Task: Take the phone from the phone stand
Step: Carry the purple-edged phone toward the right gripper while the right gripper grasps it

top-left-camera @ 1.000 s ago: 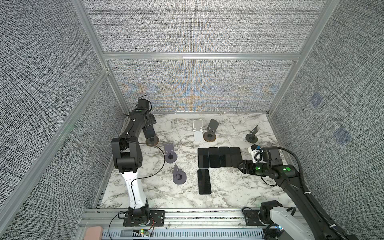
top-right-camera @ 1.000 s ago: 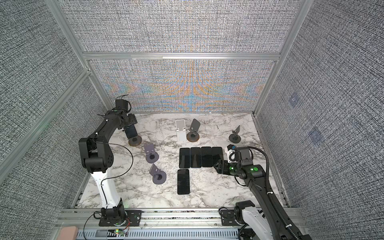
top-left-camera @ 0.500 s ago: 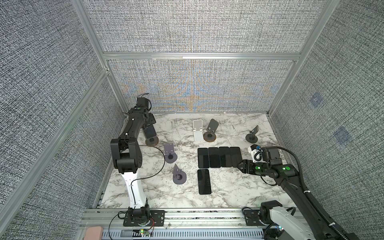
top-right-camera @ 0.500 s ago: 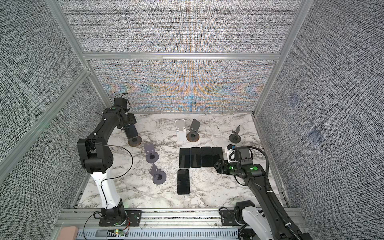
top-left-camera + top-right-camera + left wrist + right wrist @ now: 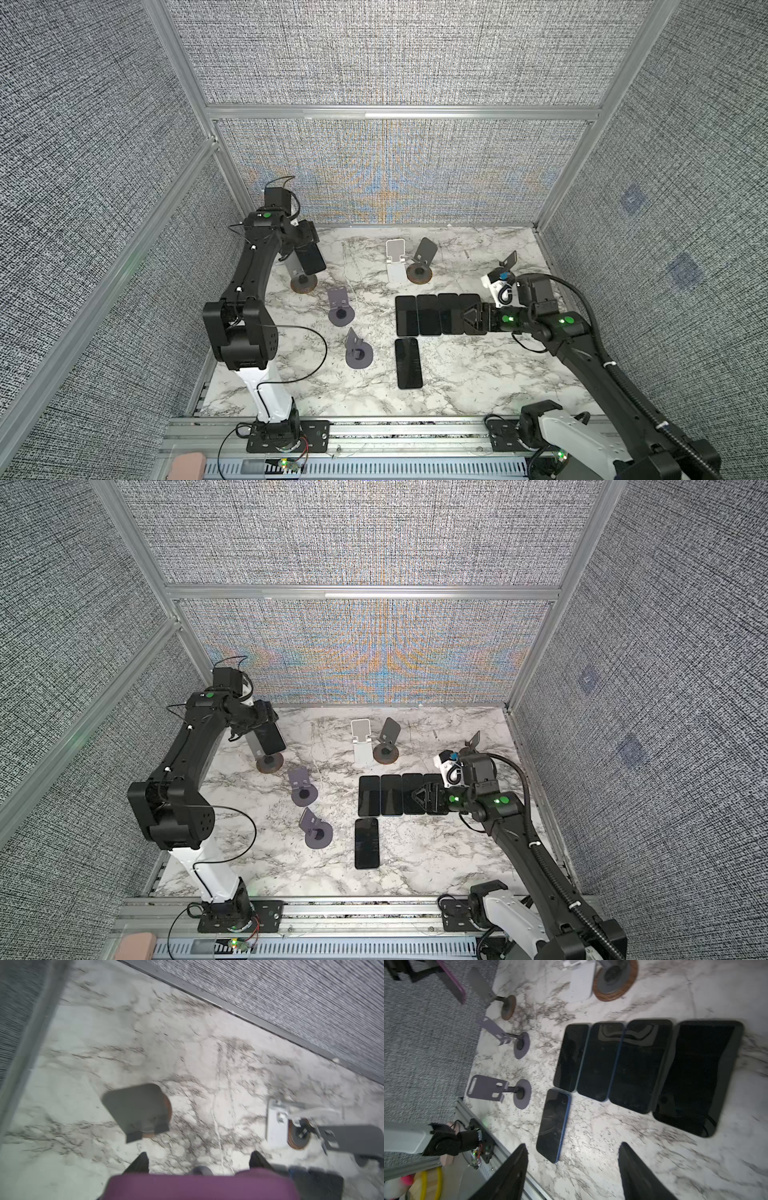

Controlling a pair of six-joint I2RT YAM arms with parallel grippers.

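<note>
My left gripper (image 5: pixel 307 245) at the back left is shut on the phone (image 5: pixel 311 259), which has a black screen and a purple case (image 5: pixel 199 1186). Its fingertips (image 5: pixel 141 1162) stick out past the phone's edge in the left wrist view. The phone hangs just above and apart from the phone stand (image 5: pixel 296 270), a grey plate (image 5: pixel 135 1109) on a round wooden base (image 5: pixel 303 284) with nothing on it. In the right wrist view the phone (image 5: pixel 450 982) and the stand (image 5: pixel 479 987) show a gap between them. My right gripper (image 5: pixel 471 318) is open and holds nothing, well above the table beside a row of phones.
Several phones (image 5: pixel 440 313) lie flat in a row mid-table, with one more (image 5: pixel 408 363) in front of them. Two purple stands (image 5: pixel 340 307) (image 5: pixel 358 351), a white stand (image 5: pixel 395 266), a grey stand (image 5: pixel 420 266) and a black stand (image 5: pixel 507 264) are scattered about. Walls close in left, back and right.
The left gripper has lifted the phone off the back-left stand. The right arm has moved up and toward the row of phones.
</note>
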